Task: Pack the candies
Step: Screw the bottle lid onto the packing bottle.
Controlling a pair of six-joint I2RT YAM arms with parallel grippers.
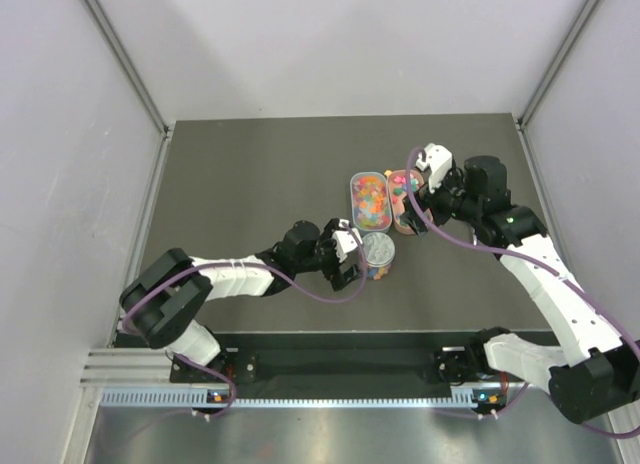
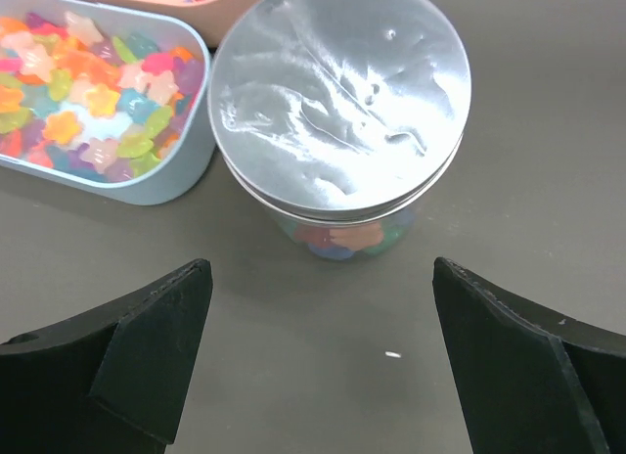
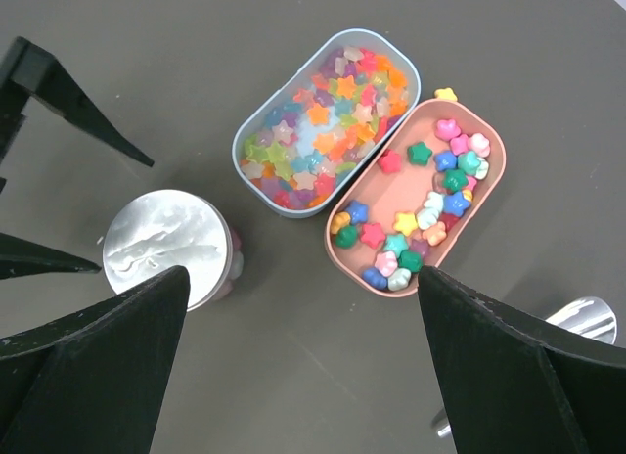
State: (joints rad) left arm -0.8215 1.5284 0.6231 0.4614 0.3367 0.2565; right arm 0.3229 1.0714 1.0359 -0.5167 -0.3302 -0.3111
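The candies lie in two trays. Translucent star candies (image 3: 328,121) fill a light blue tray (image 3: 256,195); chunky candies (image 3: 430,204) sit in a pink tray (image 3: 411,185). More candies (image 2: 347,237) show through a clear round cup under its silver lid (image 2: 339,102). The cup (image 1: 378,252) stands in front of the trays. My left gripper (image 2: 321,278) is open and empty just short of the cup, its fingers apart from it. My right gripper (image 3: 303,278) is open and empty, held above the table near the pink tray's near end.
One yellow candy (image 3: 445,94) lies loose on the table beside the pink tray. A shiny scoop-like piece (image 3: 587,317) lies to the right of the pink tray. The blue tray (image 2: 166,185) almost touches the cup. Grey walls close in the dark table (image 1: 250,174).
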